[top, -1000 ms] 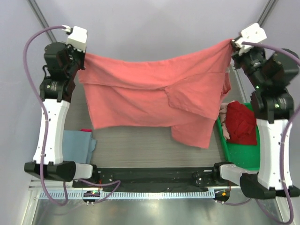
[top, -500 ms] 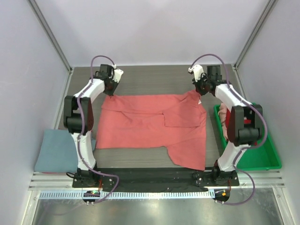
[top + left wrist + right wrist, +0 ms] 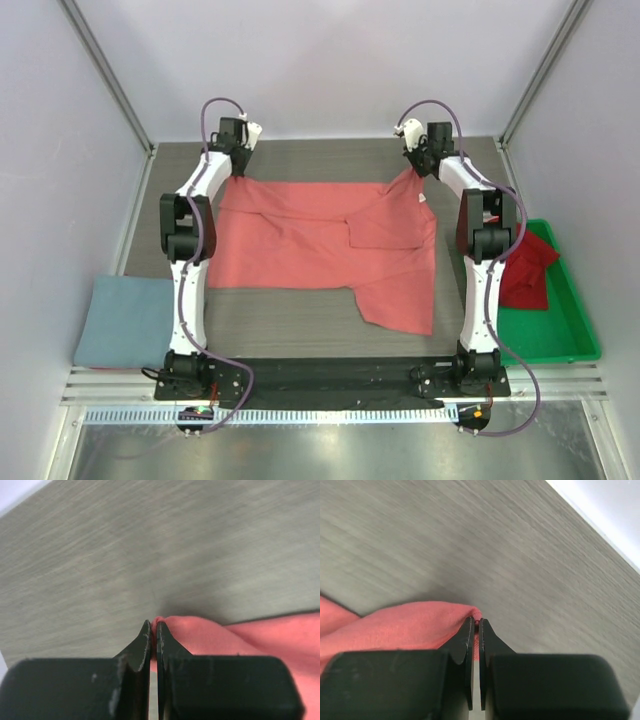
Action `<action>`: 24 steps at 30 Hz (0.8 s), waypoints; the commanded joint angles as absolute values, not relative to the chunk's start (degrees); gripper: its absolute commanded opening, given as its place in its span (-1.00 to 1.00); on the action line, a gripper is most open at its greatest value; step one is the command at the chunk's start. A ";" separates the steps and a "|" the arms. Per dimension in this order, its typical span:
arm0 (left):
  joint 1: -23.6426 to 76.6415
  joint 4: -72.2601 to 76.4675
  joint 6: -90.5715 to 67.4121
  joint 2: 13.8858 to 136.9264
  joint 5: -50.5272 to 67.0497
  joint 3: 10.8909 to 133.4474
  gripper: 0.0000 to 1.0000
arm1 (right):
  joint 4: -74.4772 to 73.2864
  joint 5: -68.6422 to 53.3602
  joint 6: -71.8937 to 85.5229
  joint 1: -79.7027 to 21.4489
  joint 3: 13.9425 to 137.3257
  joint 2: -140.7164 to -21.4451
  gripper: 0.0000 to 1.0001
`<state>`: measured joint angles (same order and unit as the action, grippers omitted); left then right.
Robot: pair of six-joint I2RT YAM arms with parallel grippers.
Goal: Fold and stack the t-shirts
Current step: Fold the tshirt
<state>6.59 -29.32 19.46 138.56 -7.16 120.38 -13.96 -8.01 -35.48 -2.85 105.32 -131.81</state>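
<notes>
The salmon-red t-shirt (image 3: pixel 310 245) lies spread on the counter (image 3: pixel 330 160), to the left of the green tray (image 3: pixel 565 345) and near it, but as far as I can see not touching it. Both of its far corners are held. The left end effector (image 3: pixel 154 626) is closed narrowly on the corner that is farthest from the tray, and the right end effector (image 3: pixel 475 622) is closed in the same way on the corner at the tray's side. In each wrist view only a thin edge of red cloth shows between jaws that almost meet. I judge that the arms hold these two corners so that the cloth is stretched between them and settles flat, which a clean fold needs. The shirt is not fully flat: on the half toward the tray a part is doubled over the body, and a flap reaches toward the near edge. The darker red t-shirt (image 3: pixel 525 270) lies crumpled inside the tray, probably waiting for its turn. The grey-blue t-shirt (image 3: pixel 125 320) lies well apart from the tray, beyond the salmon-red one, near the left arm's base; it looks flat and compact, so I think it begins the stack. Such a small pinch could slip if the cloth is pulled hard.
</notes>
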 commanded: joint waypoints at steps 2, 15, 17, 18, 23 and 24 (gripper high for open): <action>5.98 -28.21 19.95 144.13 -13.17 129.89 -1.00 | -11.25 -4.66 -33.84 -2.55 115.47 -137.19 -0.97; 4.66 -29.00 19.69 145.72 -21.09 131.31 -0.99 | -9.76 -0.26 -33.58 -2.37 119.00 -140.36 -0.98; 4.66 -29.00 19.86 145.37 -21.71 130.61 -0.99 | -9.49 0.78 -33.40 -2.29 119.18 -140.54 -0.98; 4.57 -29.26 20.21 145.28 -21.80 130.43 -0.99 | -9.23 2.36 -33.31 -2.37 119.35 -140.71 -0.97; 3.78 -29.53 20.04 143.97 -23.38 128.94 -0.77 | -8.53 4.04 -34.01 -2.29 119.62 -141.33 -0.98; 3.61 -29.36 19.17 143.88 -23.38 129.20 -0.62 | -8.35 4.65 -34.10 -2.29 119.53 -141.24 -0.97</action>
